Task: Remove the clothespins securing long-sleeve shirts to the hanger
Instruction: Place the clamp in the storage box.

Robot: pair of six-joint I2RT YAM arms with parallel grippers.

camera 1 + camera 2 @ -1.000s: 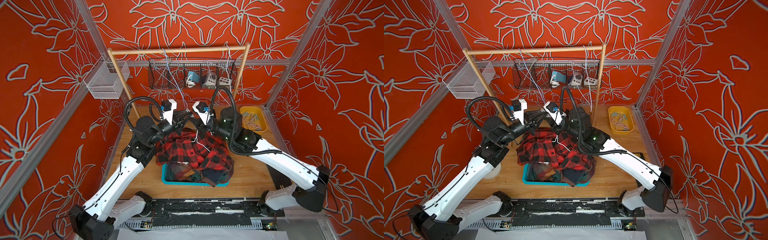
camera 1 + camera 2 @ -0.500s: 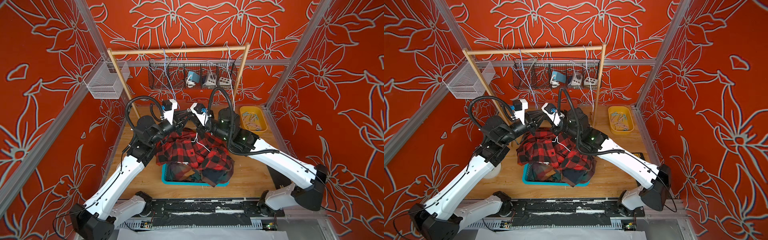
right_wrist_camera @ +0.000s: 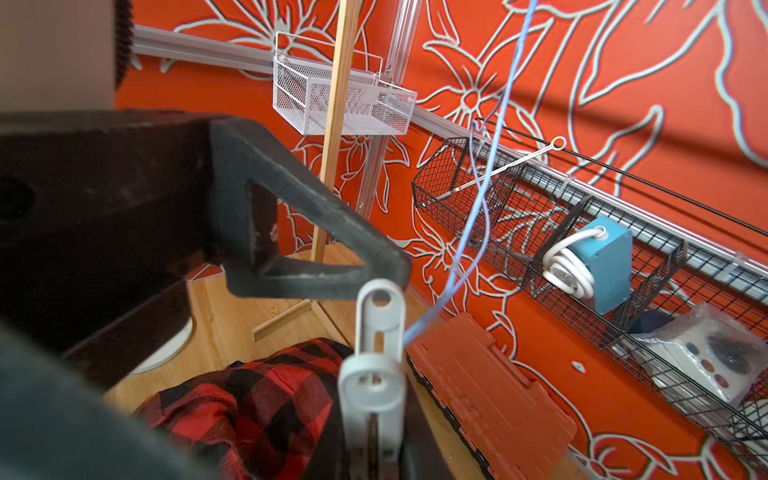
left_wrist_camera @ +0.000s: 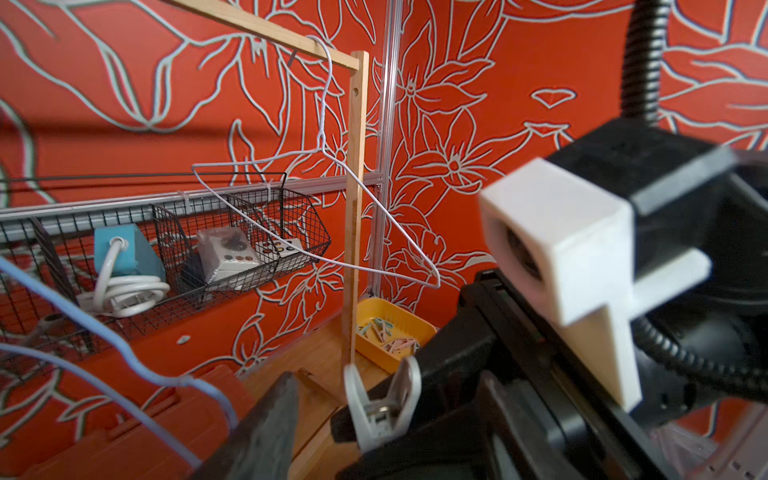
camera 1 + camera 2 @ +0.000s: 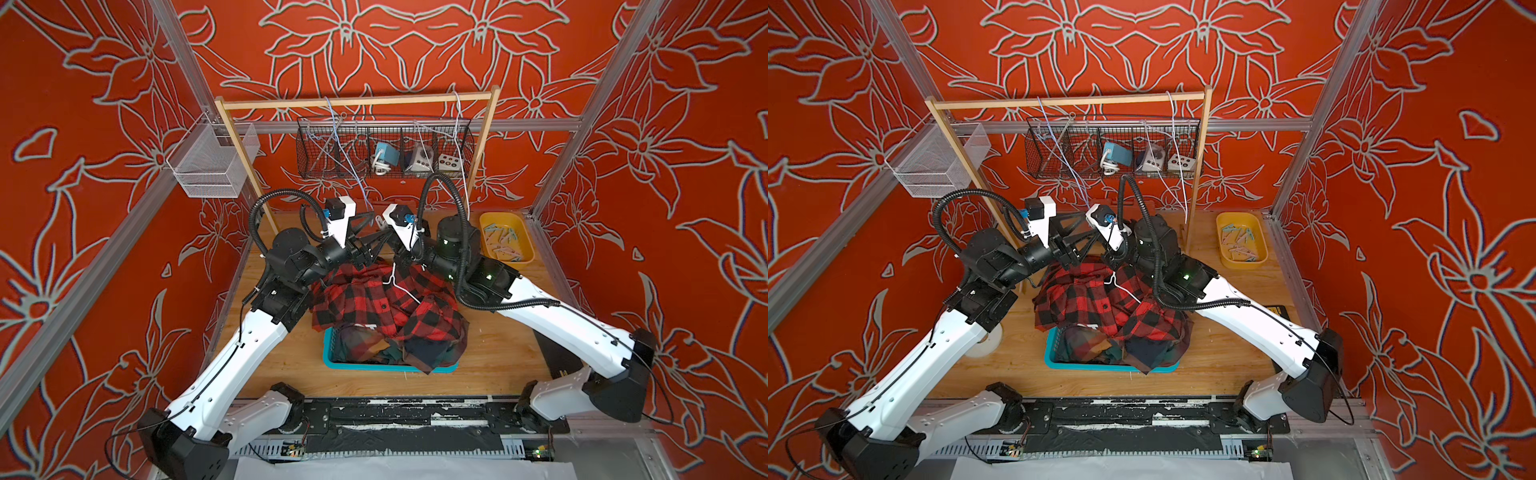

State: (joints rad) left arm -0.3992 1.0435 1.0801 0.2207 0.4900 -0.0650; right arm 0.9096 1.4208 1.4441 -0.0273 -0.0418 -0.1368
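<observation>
**Right gripper pinches white peg as left gripper stands open**

Right gripper, the black two-fingered claw on the robot's right arm, is closed on a cream-white plastic spring clothespin. The peg stands up out of its jaws with its two splayed ends uppermost, as both wrist views show. Facing it nose to nose above the rear half of the table, the left gripper has its black triangular fingers spread wide and holds nothing. One fingertip lies just beside the top of the peg; whether they touch cannot be told.

Below the two claws, a red-and-black checked long-sleeve shirt lies crumpled over a teal plastic laundry basket. A white wire hanger rests across its cloth. Darker green-navy-and-orange checked shirts are bundled in the basket beneath it.

At the table's right rear corner, a yellow plastic tray holds a loose heap of pastel clothespins. Behind the arms stands a light wooden clothes rail. A bare white wire hanger and a blue wire hanger hang from it. A black wire-mesh wall basket runs along the wall behind the rail.
</observation>
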